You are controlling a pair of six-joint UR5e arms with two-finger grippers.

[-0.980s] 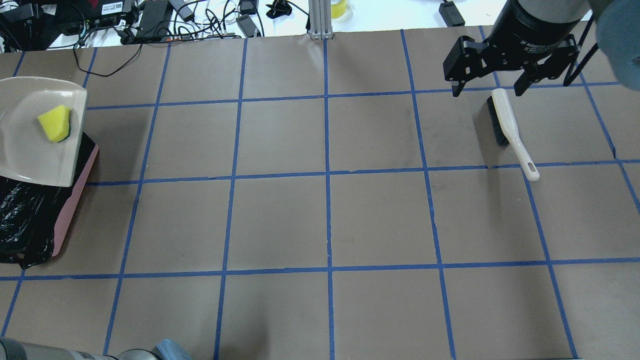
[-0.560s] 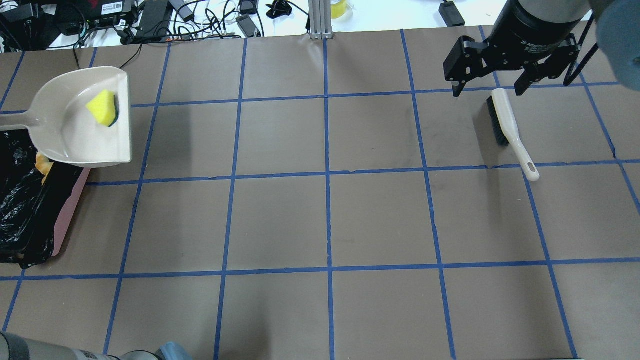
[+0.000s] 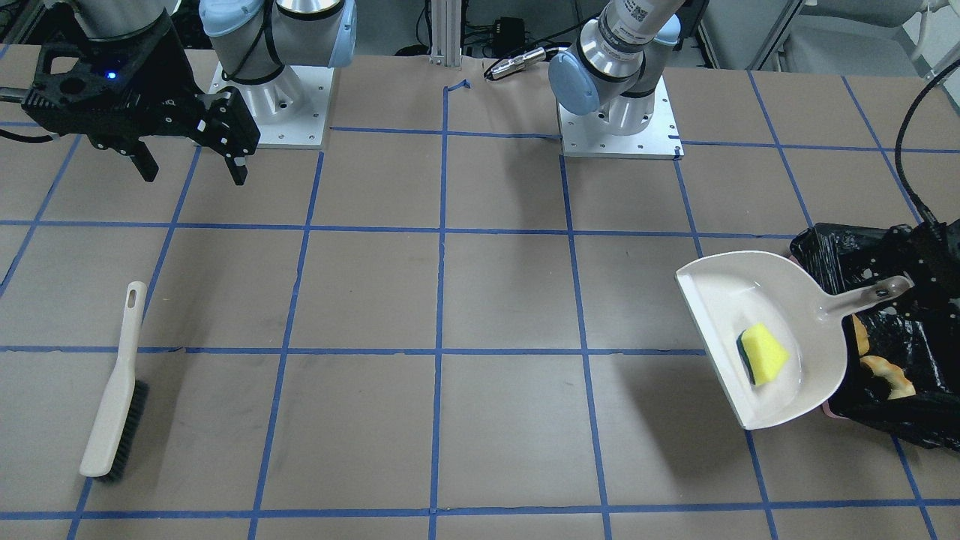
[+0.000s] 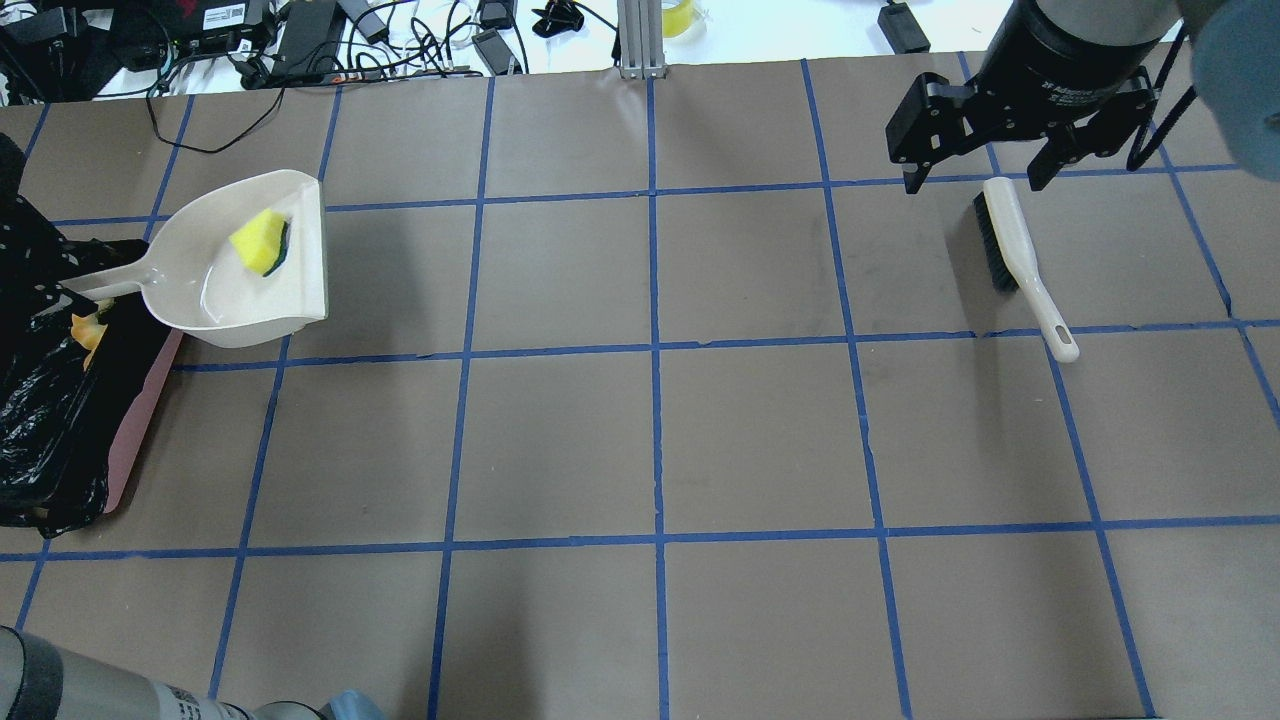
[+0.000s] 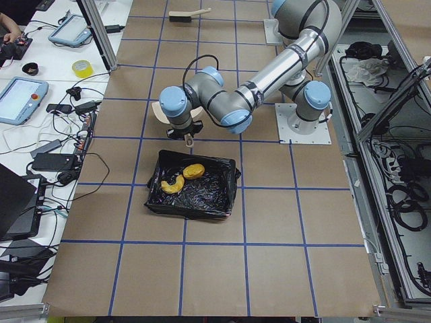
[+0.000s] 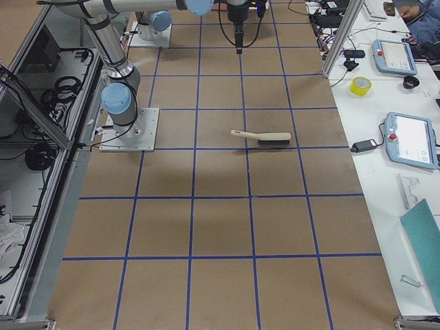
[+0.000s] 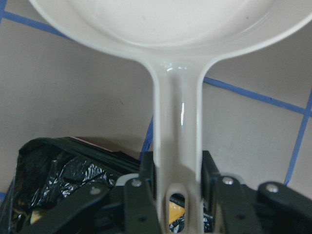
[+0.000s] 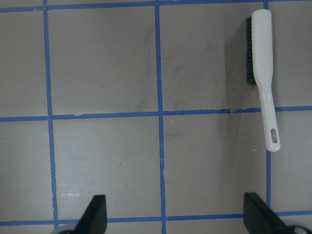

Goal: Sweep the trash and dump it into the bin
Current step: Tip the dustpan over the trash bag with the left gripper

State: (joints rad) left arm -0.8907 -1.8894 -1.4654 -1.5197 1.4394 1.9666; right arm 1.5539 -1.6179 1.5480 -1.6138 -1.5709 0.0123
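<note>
Left end of the tabletop: left jaws clenched on the dustpan handle, right at the end with the hanging hole. Left wrist view shows one finger pressed to each side of the handle.

Pan is held off the tabletop, with its shadow underneath, just beside the bin. Handle end overhangs the bin's black bag. Scoop is out over bare tabletop, lip facing away from the bin.

Yellow-green sponge wedge sits in the pan near the lip, dark green face toward the lip.

Other two trash pieces are in the bin, on the bag: orange lump and crescent slice, side by side. Can't tell if they touch. From the front view the pan partly hides the lump.

Bin is a pink tub. From overhead only one pink edge shows past the crinkled bag.

Right end: right jaws released, spread wide, nothing between them, hovering above the tabletop.

Brush lies on the tabletop on its side, bristles facing sideways, handle end toward the robot. Front and side views put it well apart from the right jaws, which touch nothing.
</note>
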